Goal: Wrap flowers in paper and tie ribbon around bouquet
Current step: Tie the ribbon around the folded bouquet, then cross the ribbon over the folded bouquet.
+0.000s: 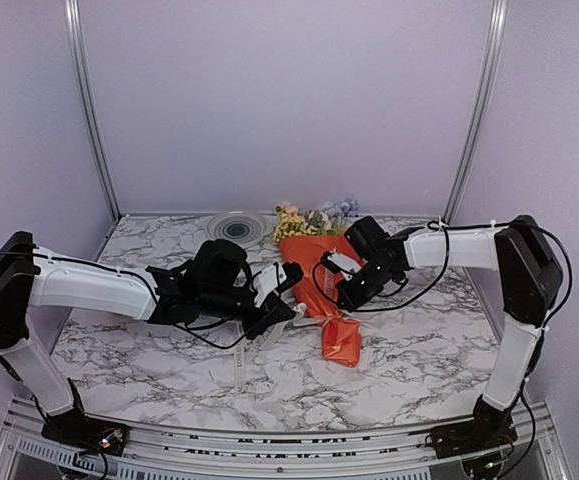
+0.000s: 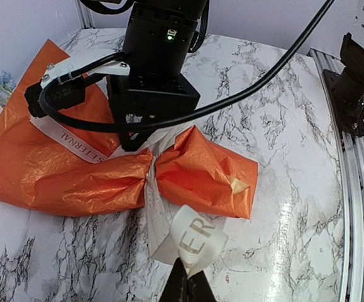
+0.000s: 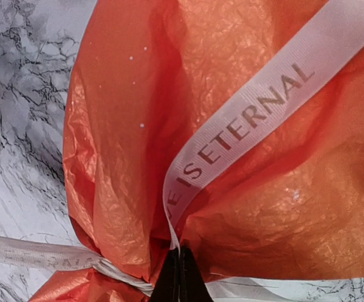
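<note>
The bouquet lies on the marble table, its orange paper [image 1: 321, 268] pointing toward me and the flowers [image 1: 304, 222] sticking out at the far end. The cream ribbon [image 2: 197, 236] with dark lettering is cinched round a narrow waist of the paper [image 2: 62, 176]. My left gripper [image 2: 188, 277] is shut on a folded loop of that ribbon just to the left of the waist. My right gripper [image 3: 180, 264] is shut on another strand of ribbon [image 3: 251, 119], which runs up across the paper [image 3: 125, 126]. It sits right above the waist.
A round ringed disc [image 1: 237, 228] lies at the back of the table, left of the blossoms. A metal rail [image 2: 351, 189] runs along the table's edge. Walls and upright posts [image 1: 94, 110] close in the back and sides.
</note>
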Controlling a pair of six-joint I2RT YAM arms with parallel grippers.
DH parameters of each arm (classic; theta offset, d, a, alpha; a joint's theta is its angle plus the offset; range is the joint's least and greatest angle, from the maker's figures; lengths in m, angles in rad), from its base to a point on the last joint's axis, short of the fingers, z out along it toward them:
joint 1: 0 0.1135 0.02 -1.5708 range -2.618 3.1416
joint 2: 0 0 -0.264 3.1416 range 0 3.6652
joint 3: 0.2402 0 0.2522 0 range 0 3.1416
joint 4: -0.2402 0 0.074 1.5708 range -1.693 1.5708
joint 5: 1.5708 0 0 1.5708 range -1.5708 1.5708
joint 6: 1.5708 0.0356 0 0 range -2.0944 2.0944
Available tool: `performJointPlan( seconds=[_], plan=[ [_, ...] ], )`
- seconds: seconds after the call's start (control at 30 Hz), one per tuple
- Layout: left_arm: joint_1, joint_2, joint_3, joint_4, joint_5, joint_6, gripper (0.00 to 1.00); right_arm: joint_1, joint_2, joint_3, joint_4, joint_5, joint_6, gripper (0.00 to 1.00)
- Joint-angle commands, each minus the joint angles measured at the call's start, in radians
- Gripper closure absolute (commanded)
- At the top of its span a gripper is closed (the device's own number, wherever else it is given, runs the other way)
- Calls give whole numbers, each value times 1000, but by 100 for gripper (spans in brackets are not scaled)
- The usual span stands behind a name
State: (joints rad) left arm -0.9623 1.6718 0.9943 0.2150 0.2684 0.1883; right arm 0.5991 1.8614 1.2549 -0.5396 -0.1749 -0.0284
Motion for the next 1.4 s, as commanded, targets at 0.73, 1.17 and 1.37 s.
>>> performJointPlan(
  seconds=[0.73, 1.17, 1.37],
  plan=[
    [-18, 30, 86, 1, 2, 38, 100, -629, -660, -520, 271, -19, 480, 49],
    [-58, 67, 167, 45, 38, 57, 100, -328, -828, -485, 458, -245, 280, 11],
    [-83, 83, 183, 105, -52, 48, 100, -113, -748, -515, 701, -591, 215, 28]
  ],
)
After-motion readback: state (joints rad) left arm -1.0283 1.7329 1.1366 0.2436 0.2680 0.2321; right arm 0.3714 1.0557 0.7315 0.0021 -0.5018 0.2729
